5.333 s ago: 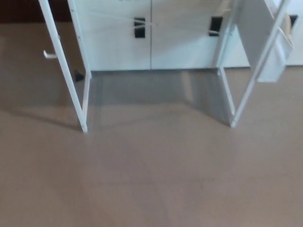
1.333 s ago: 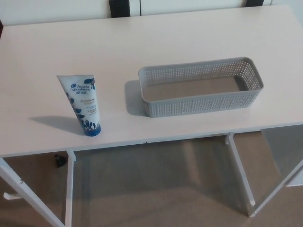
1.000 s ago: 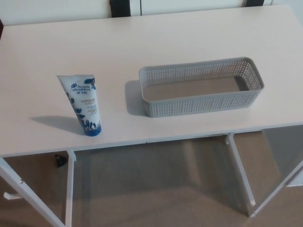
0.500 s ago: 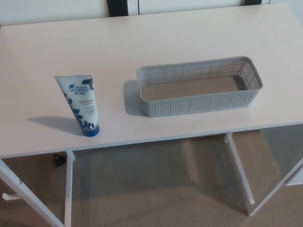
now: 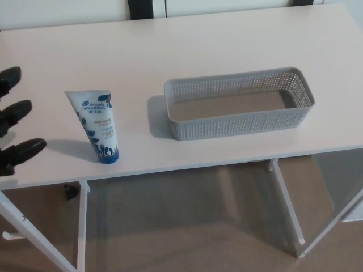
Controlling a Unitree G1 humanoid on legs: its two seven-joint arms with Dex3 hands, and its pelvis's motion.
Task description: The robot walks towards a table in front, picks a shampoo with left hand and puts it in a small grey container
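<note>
A white and blue shampoo tube point(image 5: 97, 126) stands upright on its blue cap near the front left of the white table point(image 5: 187, 45). My left hand point(image 5: 14, 120) enters at the picture's left edge, open, its fingers point(image 5: 22, 151) spread and pointing at the tube from a short gap away. To the right of the tube lies a long grey perforated container point(image 5: 239, 102) with nothing in it. The right hand does not show.
The table's front edge point(image 5: 187, 164) runs across the middle of the picture, with white legs point(image 5: 286, 207) and brown floor below. White cabinets with dark handles point(image 5: 142, 8) stand behind the table.
My left hand has come into view at the left edge, fingers apart, close to the tube. The tube and the container have stayed in place. Earlier the camera moved from the floor onto the table.
</note>
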